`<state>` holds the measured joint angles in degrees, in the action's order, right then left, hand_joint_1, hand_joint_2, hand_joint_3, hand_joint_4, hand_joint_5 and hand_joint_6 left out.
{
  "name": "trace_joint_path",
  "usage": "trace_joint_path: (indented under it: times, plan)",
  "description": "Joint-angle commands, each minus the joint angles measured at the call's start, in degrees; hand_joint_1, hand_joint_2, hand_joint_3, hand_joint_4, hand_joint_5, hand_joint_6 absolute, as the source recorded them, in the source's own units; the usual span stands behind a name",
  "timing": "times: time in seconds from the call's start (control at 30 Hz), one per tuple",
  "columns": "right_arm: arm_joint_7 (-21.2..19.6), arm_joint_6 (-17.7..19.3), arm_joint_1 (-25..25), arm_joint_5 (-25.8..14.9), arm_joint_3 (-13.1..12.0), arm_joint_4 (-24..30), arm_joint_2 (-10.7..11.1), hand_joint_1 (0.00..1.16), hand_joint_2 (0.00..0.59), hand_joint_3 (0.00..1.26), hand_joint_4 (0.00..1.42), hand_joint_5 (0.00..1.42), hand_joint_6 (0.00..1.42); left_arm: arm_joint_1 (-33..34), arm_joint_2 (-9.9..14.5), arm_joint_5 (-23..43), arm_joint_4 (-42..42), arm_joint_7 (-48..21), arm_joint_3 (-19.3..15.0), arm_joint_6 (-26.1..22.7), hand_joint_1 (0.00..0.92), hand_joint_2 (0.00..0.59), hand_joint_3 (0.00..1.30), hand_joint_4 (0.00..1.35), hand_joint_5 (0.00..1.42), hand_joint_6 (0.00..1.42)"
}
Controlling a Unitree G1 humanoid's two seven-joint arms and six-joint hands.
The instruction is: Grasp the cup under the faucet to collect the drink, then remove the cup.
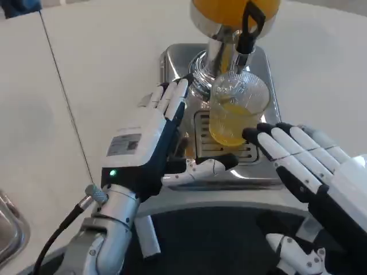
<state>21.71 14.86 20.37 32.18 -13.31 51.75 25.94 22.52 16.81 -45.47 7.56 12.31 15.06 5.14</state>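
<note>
The clear cup (238,109), partly filled with orange drink, sits on the silver drip tray (269,166) right under the black faucet (248,28) of the juice dispenser (232,14), around 1 o'clock from center. Left hand (152,143) is at 9 o'clock of the cup, fingers straight and pressed together, thumb sticking out, holding nothing. Right hand (304,166) is at the cup's 4 o'clock, fingers slightly spread, fingertips just beside the cup; can't tell if they touch.
</note>
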Motion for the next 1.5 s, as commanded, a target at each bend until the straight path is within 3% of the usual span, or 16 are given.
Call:
trace_joint_path:
  times: [0.03,0.47,0.93,1.5]
  plan:
    - [0.79,1.24,1.83,-1.24,-1.49,0.24,1.21,0.16,0.513,0.0,0.0,0.0,0.01,1.79,-1.25,0.12,2.73,2.63,1.41,1.29,0.123,0.029,0.0,0.0,0.05,0.09]
    - [2.95,0.39,4.96,-3.08,-3.32,1.73,1.27,0.16,0.501,0.0,0.0,0.0,0.02,7.48,-4.31,4.86,13.12,8.66,1.33,6.0,0.219,0.036,0.0,0.0,0.13,0.17]
    - [3.34,-0.87,5.67,-2.56,-2.71,1.64,0.58,0.14,0.492,0.0,0.0,0.0,0.02,11.71,-6.59,6.84,21.38,12.29,2.55,11.17,0.253,0.041,0.0,0.0,0.19,0.23]
    - [4.73,-4.89,4.27,-2.39,-1.34,2.65,0.57,0.13,0.488,0.0,0.0,0.0,0.02,17.64,-9.4,7.62,32.29,15.48,4.27,13.62,0.274,0.046,0.0,0.0,0.24,0.28]
